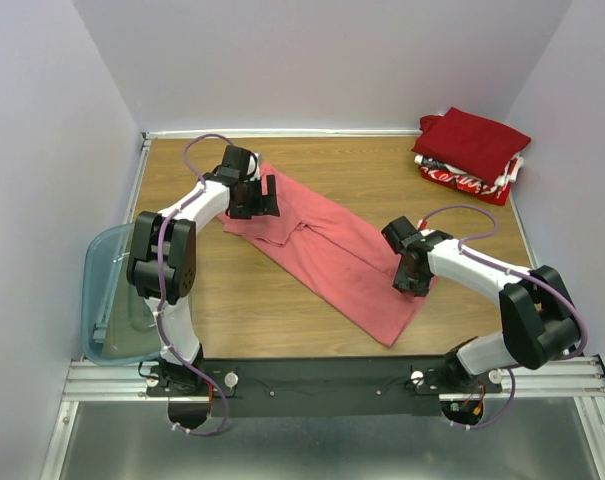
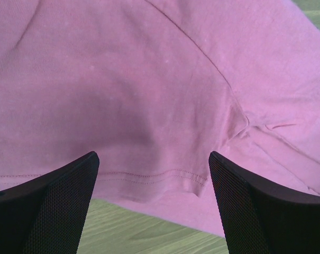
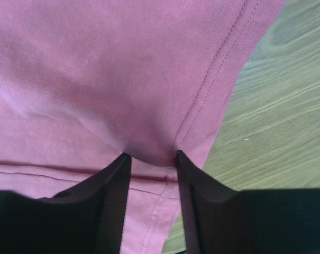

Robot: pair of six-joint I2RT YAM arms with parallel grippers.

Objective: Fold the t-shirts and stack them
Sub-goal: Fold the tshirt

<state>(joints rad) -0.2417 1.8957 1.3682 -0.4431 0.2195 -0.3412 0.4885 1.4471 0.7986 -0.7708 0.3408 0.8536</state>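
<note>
A large salmon-pink t-shirt (image 1: 332,250) lies spread diagonally across the wooden table. My left gripper (image 1: 265,195) hovers over its far left end, near a sleeve hem (image 2: 149,177), wide open and holding nothing (image 2: 152,156). My right gripper (image 1: 412,283) presses down on the shirt's right side edge, close to a seam (image 3: 207,90). Its jaws stand partly apart, with a fold of pink cloth (image 3: 149,143) bulging between the tips (image 3: 152,156). A folded dark red t-shirt (image 1: 477,140) rests on a red t-shirt with white print (image 1: 462,180) at the back right corner.
A translucent blue-grey plastic bin (image 1: 107,300) hangs off the table's left edge beside the left arm's base. White walls close the table in on three sides. Bare wood (image 1: 232,300) shows in front of the shirt.
</note>
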